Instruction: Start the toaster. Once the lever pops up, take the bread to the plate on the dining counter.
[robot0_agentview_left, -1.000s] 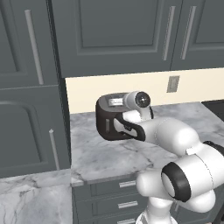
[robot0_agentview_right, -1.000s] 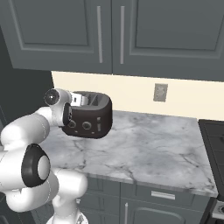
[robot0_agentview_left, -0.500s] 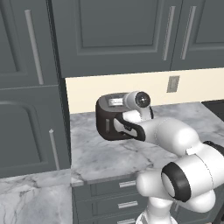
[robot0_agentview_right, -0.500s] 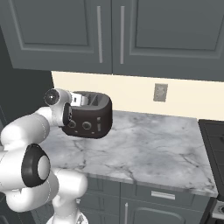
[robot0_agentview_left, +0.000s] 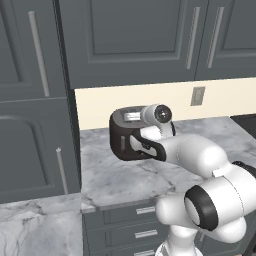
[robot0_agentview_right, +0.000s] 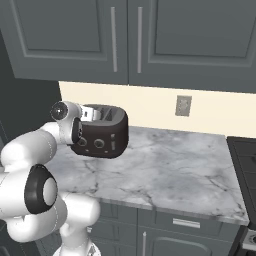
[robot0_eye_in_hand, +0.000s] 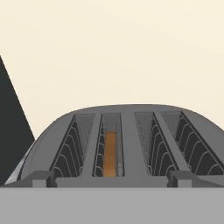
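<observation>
- Dark brown-black toaster stands on the marble worktop, near the cream wall and under grey cupboards.
- Its silver top has four slots; golden bread sits upright, low in the second slot from the left in the hand view.
- A small pale grey lever shows on the toaster's end in the left base view.
- White arm reaches over the toaster's top; its claw is released, jaws wide, grasping nothing.
</observation>
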